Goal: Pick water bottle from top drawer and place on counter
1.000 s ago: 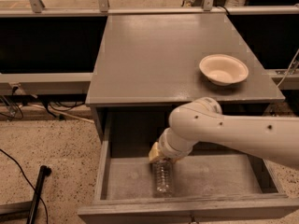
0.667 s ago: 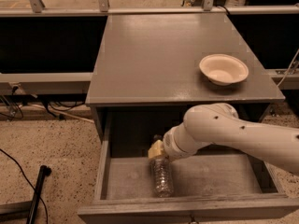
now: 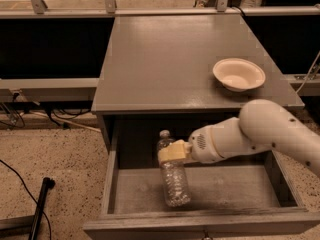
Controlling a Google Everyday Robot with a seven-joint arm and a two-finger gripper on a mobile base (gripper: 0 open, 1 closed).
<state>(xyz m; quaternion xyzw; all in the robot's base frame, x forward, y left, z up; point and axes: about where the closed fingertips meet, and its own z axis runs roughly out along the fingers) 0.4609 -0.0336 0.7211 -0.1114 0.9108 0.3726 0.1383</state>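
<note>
Nearest: wide shallow grey wooden top drawer [image 3: 230,189], standing pulled open below the cabinet top. Inside it, leaning slightly off upright: small clear ribbed plastic water bottle [image 3: 176,184], white cap pointing up, base hanging just over the weathered drawer bottom, contact there not discernible. Clamping the bottle's upper body just under the neck: tan-fingered gripper [image 3: 170,155], fingers closing tight on it, thick white arm [image 3: 260,134] reaching in from the right. Beyond, lying above the drawer: flat matte grey counter [image 3: 165,59], bearing small white round bowl [image 3: 239,74] near its right edge.
</note>
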